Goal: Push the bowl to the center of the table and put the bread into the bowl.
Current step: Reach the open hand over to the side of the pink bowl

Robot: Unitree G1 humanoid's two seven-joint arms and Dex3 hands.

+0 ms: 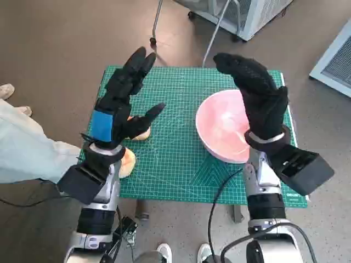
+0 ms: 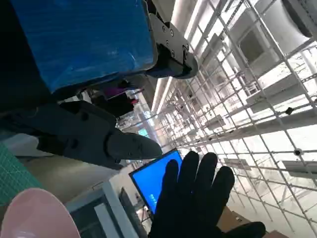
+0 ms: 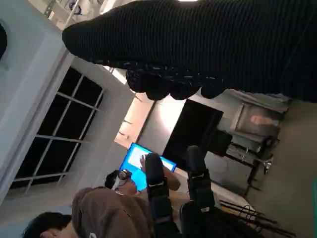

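Observation:
A pink bowl [image 1: 222, 129] sits on the right half of the green cutting mat [image 1: 175, 159]; its rim also shows in the left wrist view [image 2: 34, 213]. Two pieces of bread lie at the mat's left side, one [image 1: 141, 133] under my left hand's thumb and one [image 1: 128, 161] beside my left wrist, both partly hidden. My left hand [image 1: 123, 96] is raised above the mat's left part, fingers spread, holding nothing. My right hand [image 1: 255, 93] hovers over the bowl's right side, fingers extended, empty. The gloved right hand [image 2: 195, 198] shows in the left wrist view.
A person's pale trouser leg [image 1: 27, 150] and shoe [image 1: 6, 90] lie at the left of the table. Metal cart legs [image 1: 156, 27] and white equipment [image 1: 247, 13] stand beyond the far edge. A person [image 3: 99, 213] at a laptop [image 3: 143, 161] shows in the right wrist view.

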